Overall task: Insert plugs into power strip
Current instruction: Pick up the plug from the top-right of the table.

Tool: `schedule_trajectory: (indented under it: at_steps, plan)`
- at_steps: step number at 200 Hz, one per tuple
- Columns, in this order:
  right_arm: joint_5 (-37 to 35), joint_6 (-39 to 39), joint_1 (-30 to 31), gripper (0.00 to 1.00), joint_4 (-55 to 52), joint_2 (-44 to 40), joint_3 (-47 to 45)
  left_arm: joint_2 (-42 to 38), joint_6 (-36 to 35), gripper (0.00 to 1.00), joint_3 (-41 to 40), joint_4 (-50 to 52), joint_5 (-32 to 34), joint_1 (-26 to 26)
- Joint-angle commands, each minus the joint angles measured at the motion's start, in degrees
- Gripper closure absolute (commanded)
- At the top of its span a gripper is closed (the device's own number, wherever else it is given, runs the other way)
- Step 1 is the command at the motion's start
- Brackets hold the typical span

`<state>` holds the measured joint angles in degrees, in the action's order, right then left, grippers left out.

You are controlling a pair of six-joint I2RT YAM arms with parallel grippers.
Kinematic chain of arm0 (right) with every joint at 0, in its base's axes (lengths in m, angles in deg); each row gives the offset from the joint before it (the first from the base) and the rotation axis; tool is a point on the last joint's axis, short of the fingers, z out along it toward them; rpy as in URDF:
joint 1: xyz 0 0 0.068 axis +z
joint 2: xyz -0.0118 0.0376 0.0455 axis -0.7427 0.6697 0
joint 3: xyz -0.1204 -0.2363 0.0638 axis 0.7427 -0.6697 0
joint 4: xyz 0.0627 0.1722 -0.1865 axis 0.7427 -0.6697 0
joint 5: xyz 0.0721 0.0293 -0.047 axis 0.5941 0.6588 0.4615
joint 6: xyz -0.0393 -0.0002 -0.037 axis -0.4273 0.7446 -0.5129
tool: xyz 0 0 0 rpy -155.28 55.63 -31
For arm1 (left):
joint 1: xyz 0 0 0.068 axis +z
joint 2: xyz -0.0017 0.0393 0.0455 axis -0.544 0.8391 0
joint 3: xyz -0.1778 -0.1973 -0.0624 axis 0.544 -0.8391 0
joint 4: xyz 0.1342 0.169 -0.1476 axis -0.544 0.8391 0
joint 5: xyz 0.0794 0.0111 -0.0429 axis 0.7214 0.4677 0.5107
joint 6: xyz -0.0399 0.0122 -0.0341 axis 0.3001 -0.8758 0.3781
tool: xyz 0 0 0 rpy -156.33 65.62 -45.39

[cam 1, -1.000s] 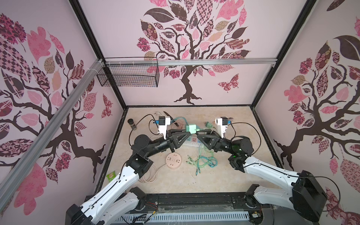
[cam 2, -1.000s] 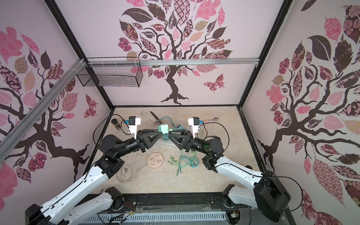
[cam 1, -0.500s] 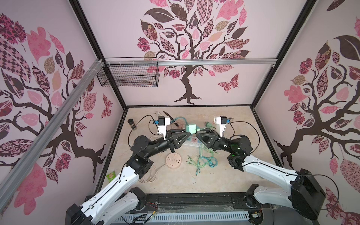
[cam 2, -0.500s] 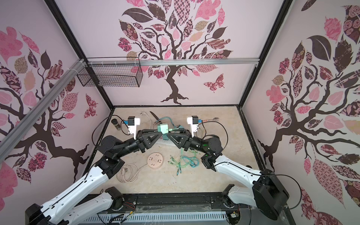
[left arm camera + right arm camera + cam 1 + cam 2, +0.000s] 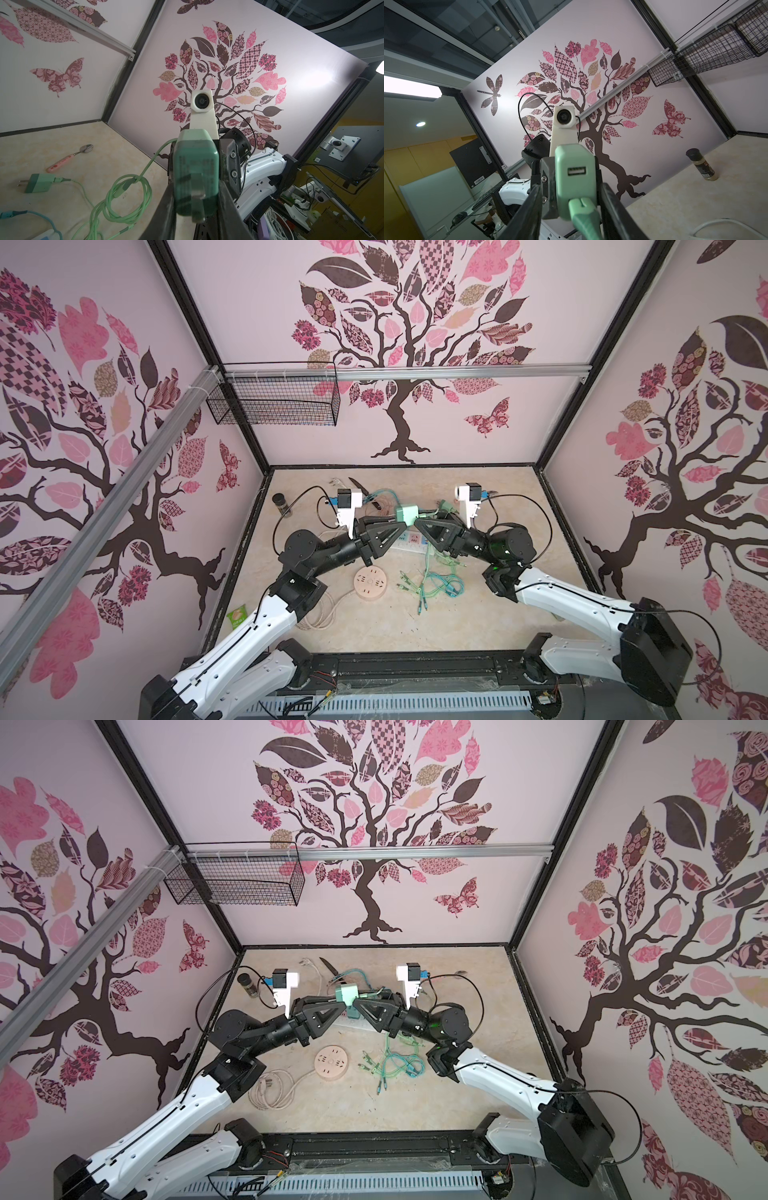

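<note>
A mint green plug hangs in the air above the power strip, a white bar with pastel sockets mostly hidden under the two grippers. My left gripper is shut on the plug, whose prongs face the left wrist camera. My right gripper meets it from the other side. Its jaws straddle the plug's cable end with small gaps, still open. A second green plug lies on the table behind. Loose green and teal cables trail in front.
A round peach socket disc with a coiled cord lies front left. A spice jar stands at the back left, a knife near the back wall, a spoon at the back right. A wire basket hangs on the wall.
My right gripper's jaws have narrowed around the plug's cable end. The left gripper and the plug have stayed where they were.
</note>
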<state>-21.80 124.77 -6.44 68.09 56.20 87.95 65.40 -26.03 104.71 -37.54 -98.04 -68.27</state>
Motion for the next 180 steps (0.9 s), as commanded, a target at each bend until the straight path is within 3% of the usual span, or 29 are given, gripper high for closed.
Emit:
schedule_trajectory:
  at_steps: [1,127,180]
  plan:
    - [-0.4,-1.1,0.5,0.53,0.2,1.1,2.5,-0.8,0.4,1.0,-0.9,-2.0,-1.7,-0.5]
    - [-1.1,-3.3,1.2,0.6,-1.1,1.0,3.5,-1.1,0.3,1.0,-0.6,-0.9,-3.1,-0.6]
    - [-1.3,-4.6,1.2,0.69,-0.2,0.4,2.6,-1.2,-0.2,1.0,-0.3,0.8,-3.0,-0.6]
